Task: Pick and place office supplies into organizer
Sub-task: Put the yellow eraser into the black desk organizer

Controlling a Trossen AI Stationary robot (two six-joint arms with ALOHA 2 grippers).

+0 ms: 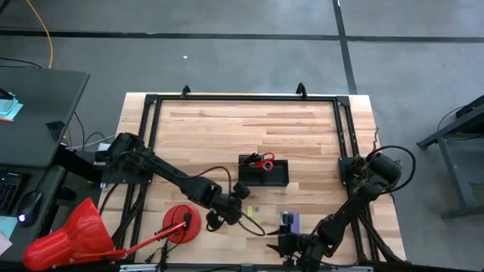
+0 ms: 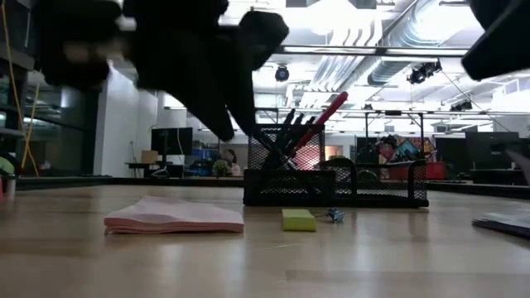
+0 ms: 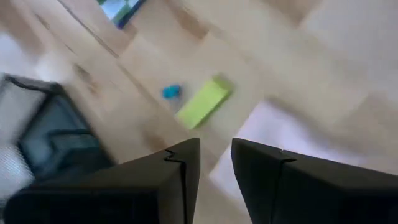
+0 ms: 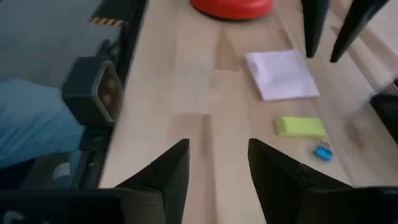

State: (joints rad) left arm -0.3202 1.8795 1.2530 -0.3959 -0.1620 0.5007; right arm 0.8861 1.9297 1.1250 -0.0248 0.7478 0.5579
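On table, high view: left gripper (image 1: 227, 214) sits just in front of the black mesh organizer (image 1: 264, 172), near the red disc (image 1: 181, 224); fingers too small to read here.
High view, supplies: red-handled scissors (image 1: 262, 162) lie in the organizer's left part; tiny yellow-green piece (image 1: 252, 211) just right of the left gripper; purple pad (image 1: 291, 222) farther right, near the right gripper (image 1: 286, 244) at the front edge.
High view, other: red cone (image 1: 64, 234) off the table's front-left corner.
Low view, gripper: left gripper (image 2: 228, 108) is a dark blur hanging above the pink sticky pad (image 2: 174, 215), clear of it, nothing between the fingers.
Low view, supplies: pink pad lies flat, thin stack; yellow-green block (image 2: 299, 219) and small blue clip (image 2: 334, 215) lie in front of the organizer (image 2: 335, 186); a red handle (image 2: 327, 116) and dark pens (image 2: 290, 128) lean out of its left compartment.
Left wrist view: left fingers (image 3: 180, 180) stand a narrow gap apart, empty; pink pad (image 3: 286, 130) shows right past the tips; yellow-green block (image 3: 203, 101) and blue clip (image 3: 171, 92) lie beyond, organizer mesh (image 3: 53, 134) off to one side.
Right wrist view: right fingers (image 4: 174, 168) parted over bare wood, holding nothing; pink pad (image 4: 281, 74), yellow-green block (image 4: 300, 127) and blue clip (image 4: 323, 152) lie well ahead; left gripper's fingers (image 4: 314, 28) hang over the pink pad's far side; red disc (image 4: 231, 7) beyond.
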